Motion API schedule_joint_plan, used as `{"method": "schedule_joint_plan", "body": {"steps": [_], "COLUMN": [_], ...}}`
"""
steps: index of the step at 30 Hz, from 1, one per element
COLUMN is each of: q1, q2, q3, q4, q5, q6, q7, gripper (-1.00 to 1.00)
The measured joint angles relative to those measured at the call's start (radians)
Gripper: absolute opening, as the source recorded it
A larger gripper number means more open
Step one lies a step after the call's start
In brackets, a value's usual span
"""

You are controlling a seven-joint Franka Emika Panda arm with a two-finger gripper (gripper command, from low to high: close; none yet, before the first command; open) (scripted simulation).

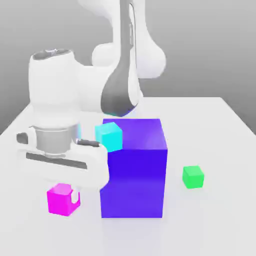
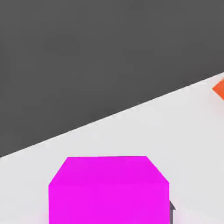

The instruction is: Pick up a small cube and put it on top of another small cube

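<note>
The small magenta cube (image 1: 60, 201) is held above the white table (image 1: 210, 225) at the exterior view's left, near the front. My gripper (image 1: 64, 196) has come down over it from above and is shut on it; one white fingertip (image 1: 75, 196) presses its right face. In the hand view the magenta cube (image 2: 109, 190) looms large and close. The small green cube (image 1: 192, 177) stands alone on the table at the exterior view's right, well apart from the gripper.
A big blue-violet block (image 1: 134, 167) stands between the magenta and green cubes, taller than both. A small cyan cube (image 1: 109, 136) sits at its upper left corner. An orange corner (image 2: 219, 89) pokes in at the hand view's edge.
</note>
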Motion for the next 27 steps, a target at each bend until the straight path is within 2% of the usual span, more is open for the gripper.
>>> {"method": "schedule_joint_plan", "body": {"steps": [8, 17, 27], "q1": [0.285, 0.425, 0.216], "q2": [-0.186, -0.342, -0.169], "q3": [0.211, 0.465, 0.614], "q4": [-0.118, -0.372, -0.403], "q5": [0.149, 0.217, -0.033], "q6": [-0.064, -0.119, 0.041], "q7": [0.273, 0.68, 0.898], "gripper": [-1.0, -1.0, -1.0]}}
